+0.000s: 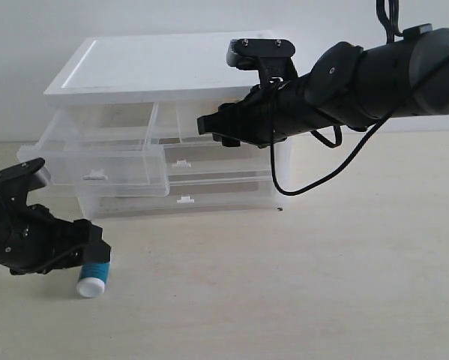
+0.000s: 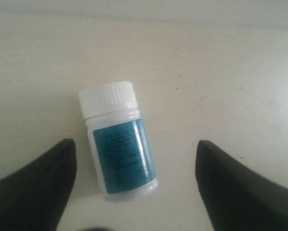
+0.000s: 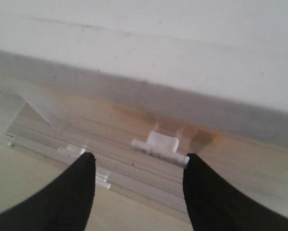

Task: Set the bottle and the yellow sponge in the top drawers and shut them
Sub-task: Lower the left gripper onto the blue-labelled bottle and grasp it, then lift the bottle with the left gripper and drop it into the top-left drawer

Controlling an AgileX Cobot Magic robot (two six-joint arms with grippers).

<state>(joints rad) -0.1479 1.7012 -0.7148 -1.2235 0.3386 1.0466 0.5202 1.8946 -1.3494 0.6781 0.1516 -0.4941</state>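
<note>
Left gripper (image 2: 134, 142): your jaws spread, straddling bottle (image 2: 122, 144) lying toward front-left corner of table (image 1: 321, 285), untouched, ready for pinch. Left top drawer (image 1: 97, 161) stands open to receive it. Right gripper (image 3: 139, 156): jaws spread, flanking tab handle (image 3: 158, 144).

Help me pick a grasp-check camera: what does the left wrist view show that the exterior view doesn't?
Left wrist only: the ribbed cap and whole label of the bottle, untouched inside the open left gripper. Exterior only: the drawer cabinet, left top drawer pulled out, and the right gripper. Both: the bottle lying on the table and the left gripper.
</note>
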